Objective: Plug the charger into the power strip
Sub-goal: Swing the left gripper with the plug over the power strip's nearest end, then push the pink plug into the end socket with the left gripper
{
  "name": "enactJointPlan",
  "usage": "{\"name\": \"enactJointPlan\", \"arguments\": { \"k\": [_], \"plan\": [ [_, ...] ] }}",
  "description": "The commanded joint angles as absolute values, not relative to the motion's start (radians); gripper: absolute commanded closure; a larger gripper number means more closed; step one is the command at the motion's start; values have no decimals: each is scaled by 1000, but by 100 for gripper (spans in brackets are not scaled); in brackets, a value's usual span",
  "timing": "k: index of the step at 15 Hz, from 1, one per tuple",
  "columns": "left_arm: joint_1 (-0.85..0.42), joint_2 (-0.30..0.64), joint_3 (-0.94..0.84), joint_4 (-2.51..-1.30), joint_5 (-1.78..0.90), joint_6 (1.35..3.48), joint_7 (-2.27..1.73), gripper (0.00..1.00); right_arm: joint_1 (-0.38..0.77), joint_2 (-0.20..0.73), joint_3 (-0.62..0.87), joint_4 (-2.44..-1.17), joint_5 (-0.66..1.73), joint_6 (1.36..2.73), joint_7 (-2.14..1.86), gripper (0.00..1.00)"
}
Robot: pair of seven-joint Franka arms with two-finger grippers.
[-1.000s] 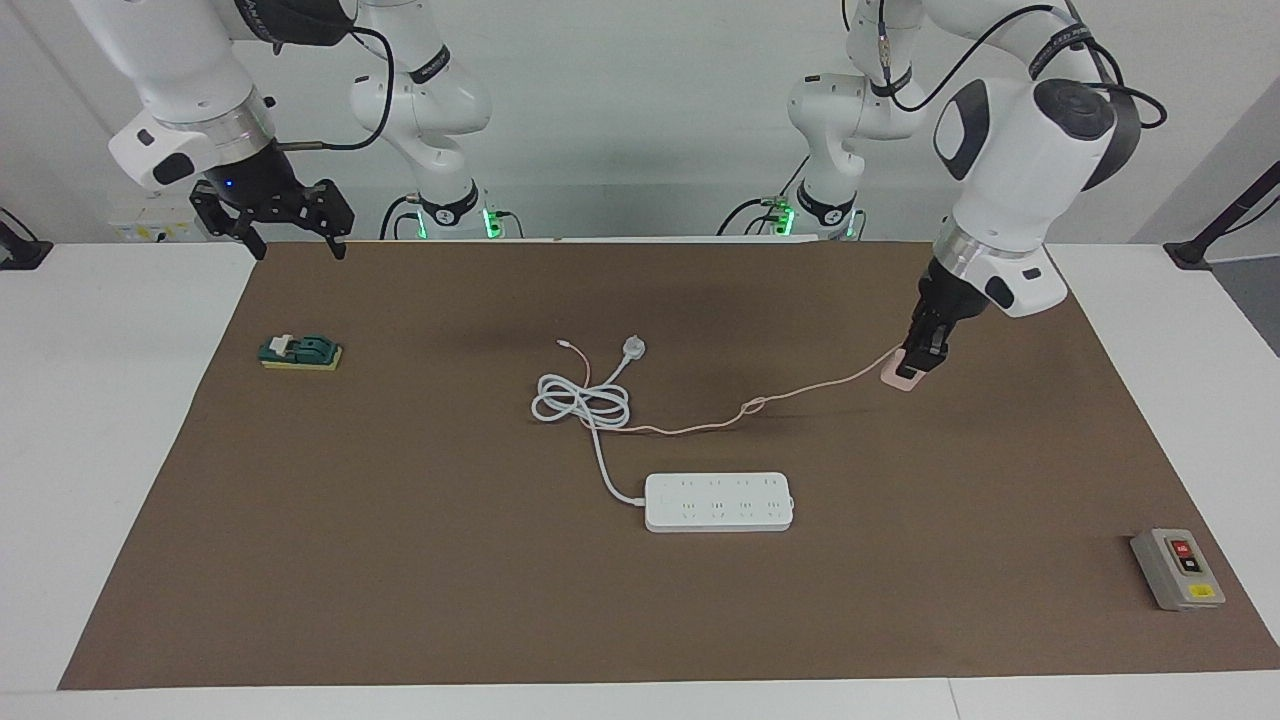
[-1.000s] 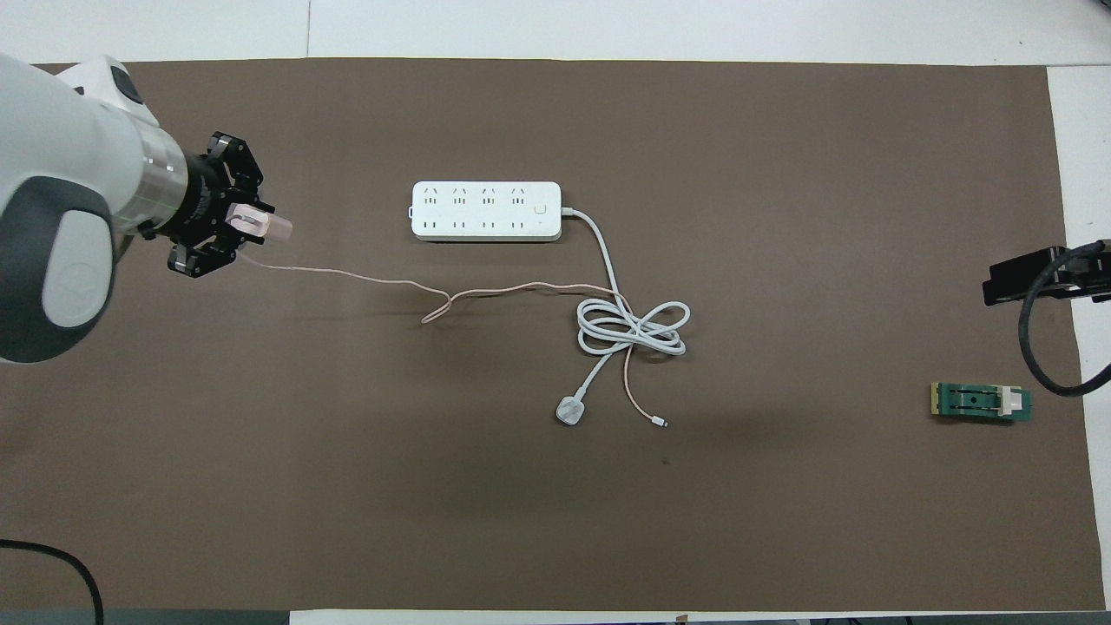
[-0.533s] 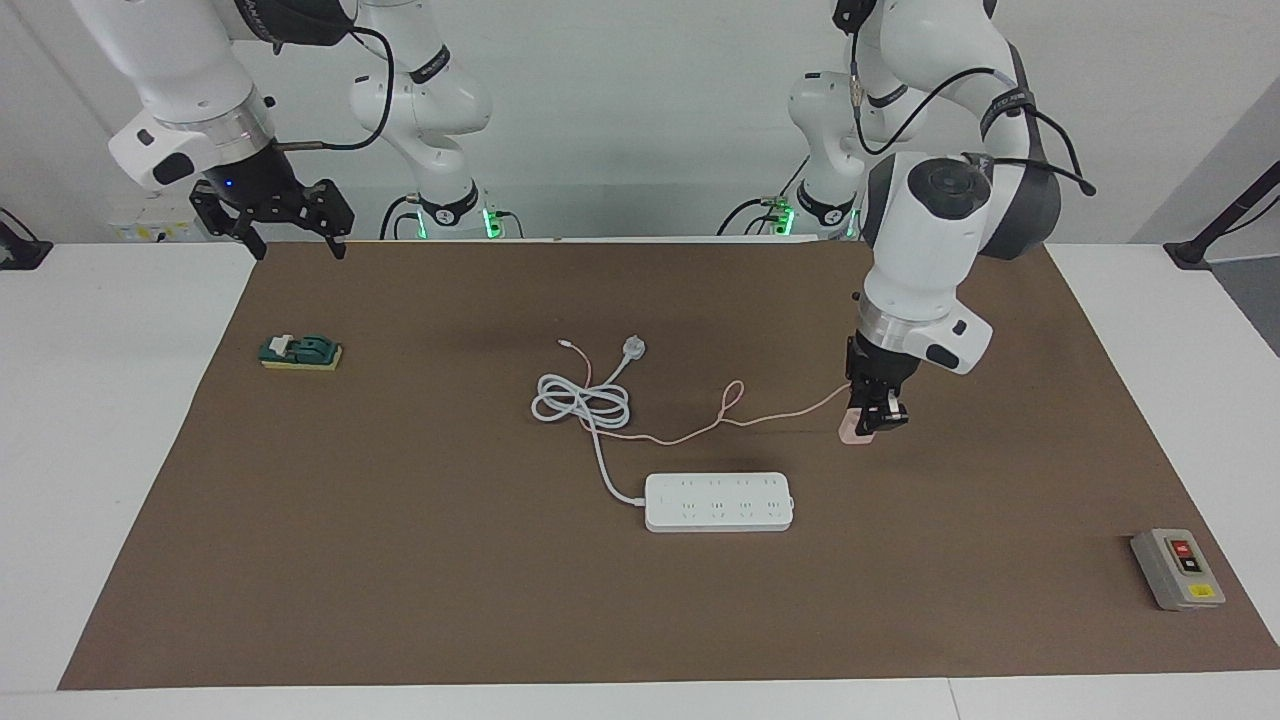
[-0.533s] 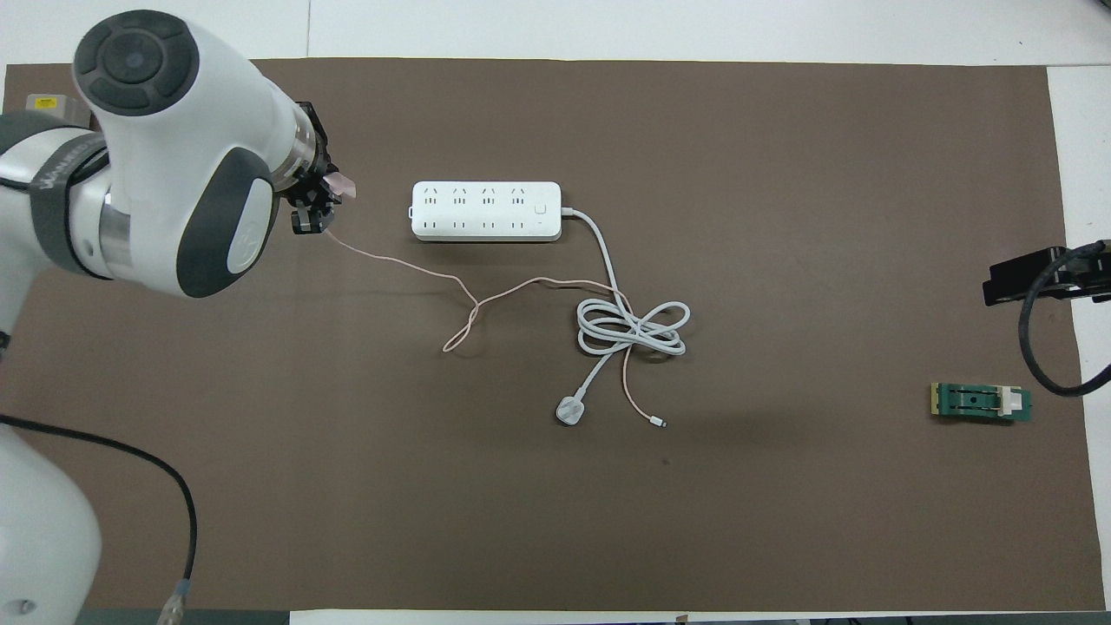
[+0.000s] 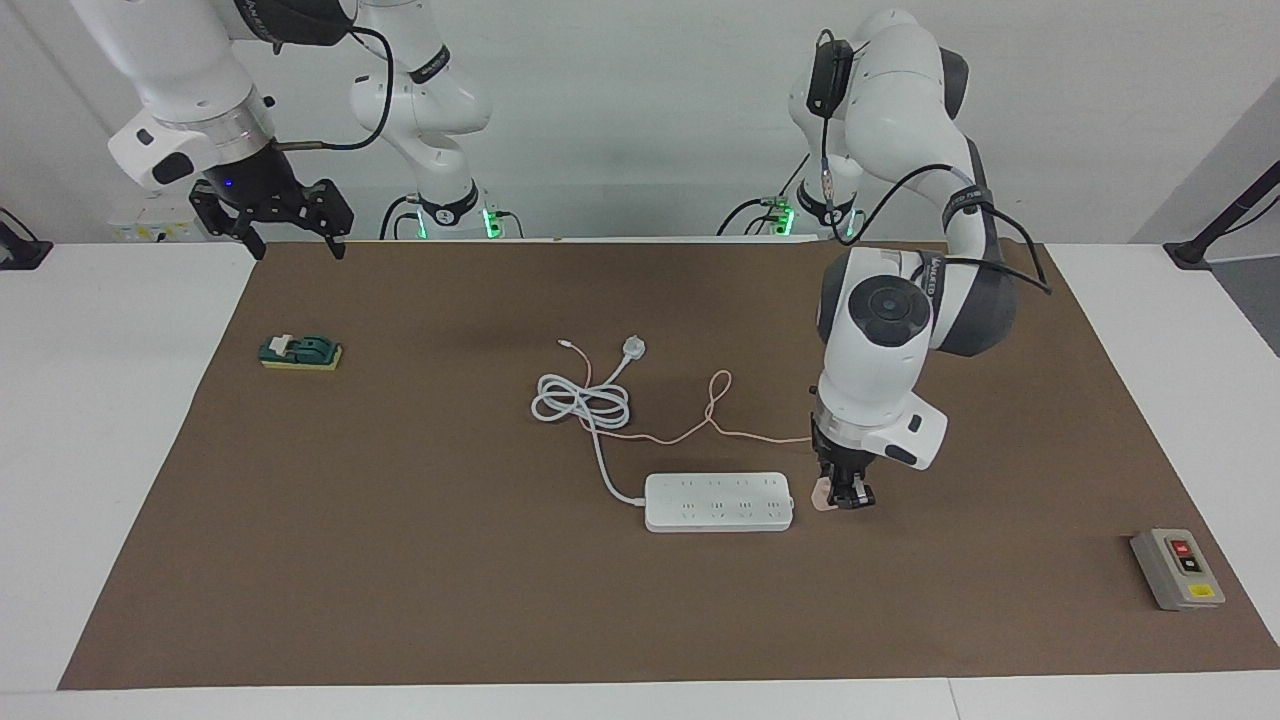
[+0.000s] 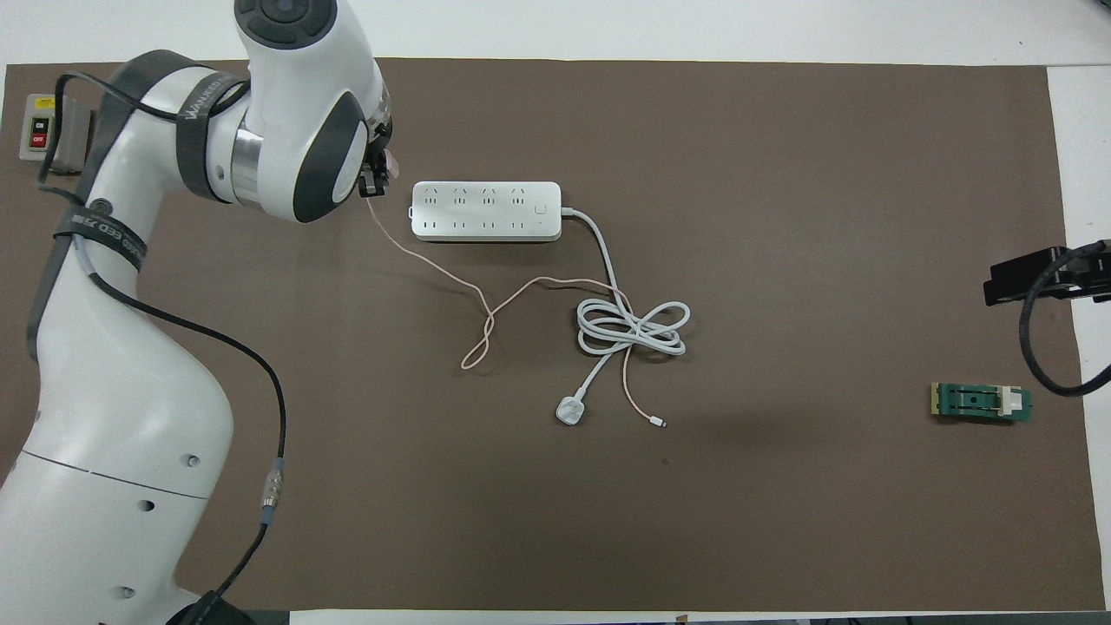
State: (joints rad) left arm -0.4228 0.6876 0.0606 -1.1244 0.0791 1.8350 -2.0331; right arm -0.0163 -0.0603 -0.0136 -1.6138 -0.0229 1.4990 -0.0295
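Observation:
My left gripper (image 5: 848, 496) is shut on the pale pink charger (image 5: 823, 495) and holds it low over the mat, just off the end of the white power strip (image 5: 718, 502) that lies toward the left arm's end of the table. In the overhead view the left gripper (image 6: 379, 174) and the charger (image 6: 391, 161) are mostly covered by the arm, beside the strip (image 6: 485, 210). The thin pink cable (image 5: 712, 396) trails from the charger in a loop toward the coiled white cord (image 5: 581, 400). My right gripper (image 5: 293, 232) hangs open and empty above the middle of the mat's edge at the right arm's end and waits.
A white round-ended plug (image 5: 633, 347) lies nearer to the robots than the strip. A green and yellow block (image 5: 300, 352) sits toward the right arm's end. A grey box with red and yellow buttons (image 5: 1177, 568) sits toward the left arm's end, farther from the robots.
My left gripper has carried the charger from the mat's left-arm side down to just beside the strip's end, dragging the pink cable so that its loop shifted. The right arm has not moved.

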Motion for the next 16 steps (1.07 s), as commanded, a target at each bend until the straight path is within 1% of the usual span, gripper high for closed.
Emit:
{"name": "enactJointPlan", "arguments": {
  "k": [1, 5, 16],
  "plan": [
    [-446, 703, 74, -1117, 68, 1805, -2049, 100, -32, -80, -3, -1632, -40, 1502, -49, 0],
    [-466, 681, 72, -1175, 51, 1815, -2046, 100, -34, -80, -3, -1634, -40, 1503, -49, 0],
    [-460, 649, 52, -1250, 25, 1848, -1973, 100, -34, -80, -5, -1631, -40, 1502, -49, 0]
  ]
}}
